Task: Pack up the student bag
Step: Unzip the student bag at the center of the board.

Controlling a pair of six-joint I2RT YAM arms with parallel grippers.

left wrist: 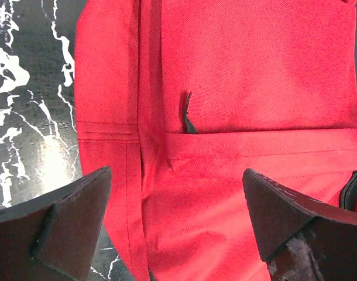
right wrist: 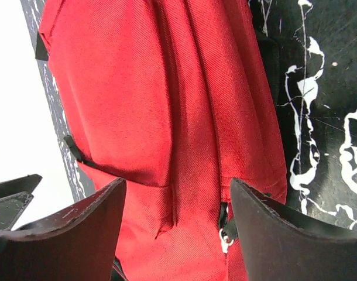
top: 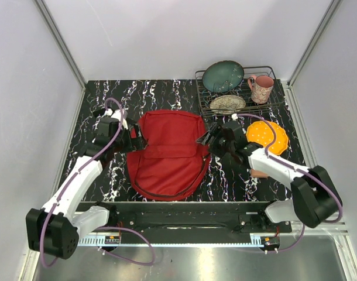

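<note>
The student bag (top: 170, 153), a large red fabric backpack, lies flat in the middle of the black marbled table. My left gripper (top: 134, 142) is at the bag's left edge. In the left wrist view it (left wrist: 175, 175) is open, hanging over the red fabric near a small black zip tab (left wrist: 188, 114), with nothing between its jaws. My right gripper (top: 205, 140) is at the bag's right edge. In the right wrist view it (right wrist: 177, 184) is open over the bag's side (right wrist: 167, 117), close to a metal zip ring (right wrist: 225, 239), and grips nothing.
A wire dish rack (top: 272, 73) at the back right holds a teal plate (top: 223, 76), a patterned plate (top: 227, 104) and a pink mug (top: 261, 88). An orange dotted item (top: 267, 136) lies right of the bag, partly under my right arm. White walls enclose the table.
</note>
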